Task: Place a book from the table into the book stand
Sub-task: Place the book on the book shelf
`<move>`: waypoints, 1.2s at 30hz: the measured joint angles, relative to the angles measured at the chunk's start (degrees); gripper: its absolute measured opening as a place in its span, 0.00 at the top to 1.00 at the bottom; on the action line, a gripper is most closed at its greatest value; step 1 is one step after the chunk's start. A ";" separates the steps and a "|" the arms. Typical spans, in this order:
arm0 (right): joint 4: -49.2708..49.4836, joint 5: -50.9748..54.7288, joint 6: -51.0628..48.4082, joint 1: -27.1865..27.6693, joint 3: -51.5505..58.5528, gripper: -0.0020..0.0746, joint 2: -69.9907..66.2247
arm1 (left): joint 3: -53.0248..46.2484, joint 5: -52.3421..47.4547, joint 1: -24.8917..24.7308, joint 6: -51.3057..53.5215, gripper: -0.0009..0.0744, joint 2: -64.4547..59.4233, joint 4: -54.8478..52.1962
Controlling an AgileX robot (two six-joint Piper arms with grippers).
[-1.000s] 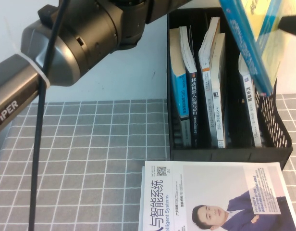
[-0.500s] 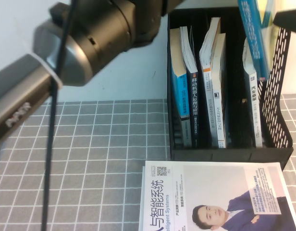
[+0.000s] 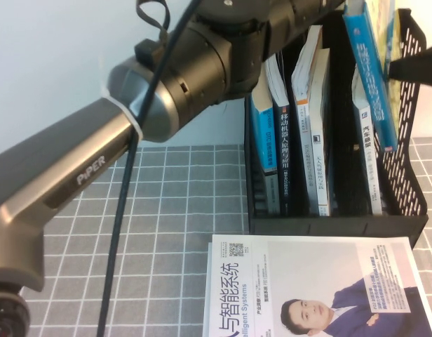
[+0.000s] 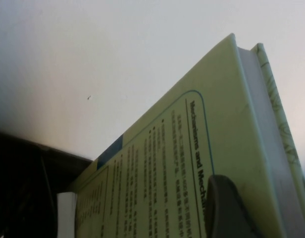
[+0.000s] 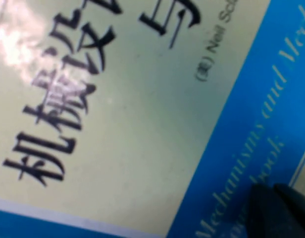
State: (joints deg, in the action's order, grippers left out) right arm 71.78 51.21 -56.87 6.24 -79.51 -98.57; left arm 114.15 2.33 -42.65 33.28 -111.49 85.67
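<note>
Book in high view: the book point(image 3: 370, 70) hangs blue spine toward me, leaning, its lower corner already inside the right compartment of the book stand point(image 3: 405, 210), beside a white volume point(image 3: 367, 147) standing there.
Stand contents: other books fill the left and middle compartments, so I judge the right one is chosen for its free room.
My left arm: it reaches across the table point(image 3: 153, 232) and up toward the stand's top; my left gripper is hidden above the frame edge in this view.
My right gripper point(image 3: 412, 68): only a dark tip shows at the right edge, against the book's cover side; I cannot tell how its fingers stand here.
Bystander: a white-covered book point(image 3: 314, 288) with a man's portrait lies flat in front of the stand, untouched.
Left wrist view: one finger point(image 4: 227, 208) presses flat on the pale cover of the book point(image 4: 192, 163), which I read as my left gripper clamping it, keeping it upright for the slot.
Right wrist view: the cover of the book point(image 5: 142, 99) fills the frame, title and blue band close up; a dark fingertip point(image 5: 276, 208) rests on the blue band, steadying rather than carrying, I judge.
</note>
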 joint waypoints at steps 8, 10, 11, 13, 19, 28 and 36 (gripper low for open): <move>-3.81 1.80 2.45 8.55 0.00 0.98 5.05 | 0.00 -3.03 0.00 2.82 0.64 -1.79 -2.21; -3.93 2.63 2.48 11.94 0.00 0.98 7.47 | 0.00 -4.71 0.00 4.72 0.63 -2.31 -3.92; -4.33 3.41 2.48 13.79 0.00 0.98 8.74 | 0.00 -5.69 0.00 5.43 0.63 -2.41 -4.97; -5.84 5.58 2.48 17.06 0.00 0.98 10.78 | 0.00 -6.82 0.00 6.61 0.63 -2.56 -6.50; -13.75 10.52 5.27 19.65 1.22 0.98 15.93 | 0.57 -6.73 0.00 5.62 0.63 -3.41 -7.34; -15.00 10.96 5.65 19.65 10.30 0.98 23.51 | 0.70 -2.99 0.00 -5.06 0.63 -7.07 -5.60; -15.13 11.14 5.05 19.65 15.98 0.98 26.29 | 0.70 -4.03 -0.36 -3.99 0.62 -8.63 -5.45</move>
State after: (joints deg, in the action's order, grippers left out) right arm 56.65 62.35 -51.82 25.89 -63.53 -72.28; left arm 114.85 -1.70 -43.01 29.29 -120.12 80.22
